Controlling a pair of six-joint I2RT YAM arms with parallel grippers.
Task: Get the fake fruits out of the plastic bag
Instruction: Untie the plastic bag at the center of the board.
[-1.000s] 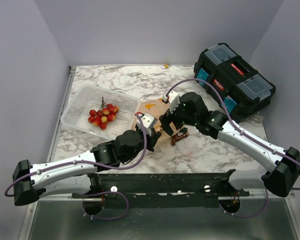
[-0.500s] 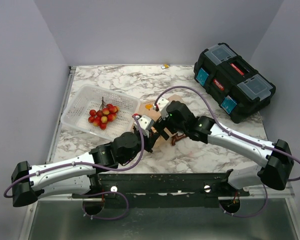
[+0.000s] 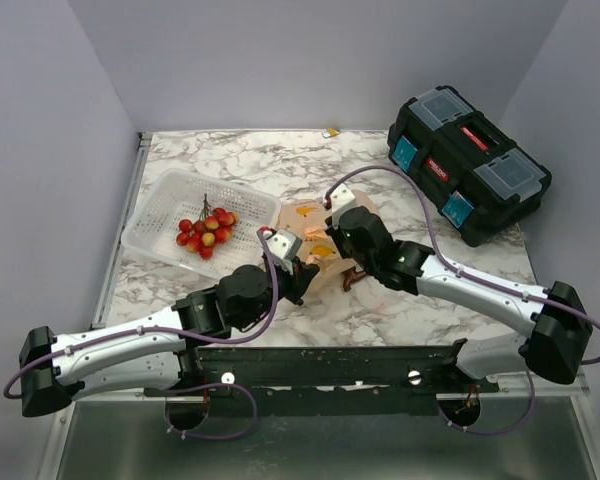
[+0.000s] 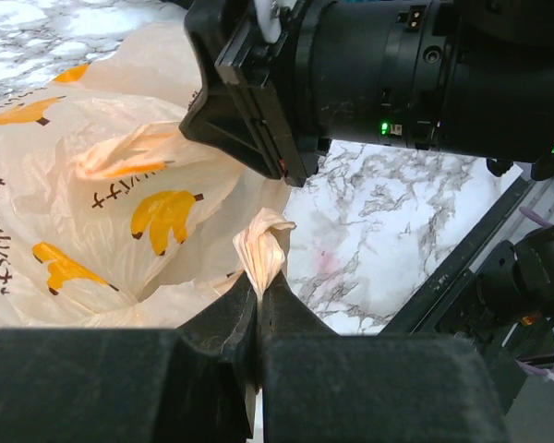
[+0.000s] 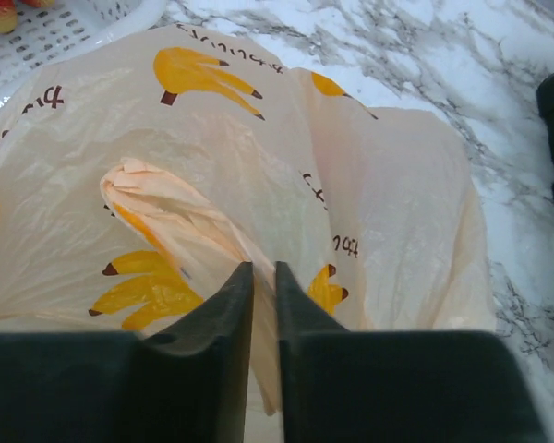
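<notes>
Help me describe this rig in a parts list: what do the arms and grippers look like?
Both the left arm and right arm have silver-white links, black joints and a thin purple cable looping alongside. The left gripper and right gripper have black tapering fingers.

Robot lab test cell, plain grey walls, marble-print tabletop, black toolbox
</notes>
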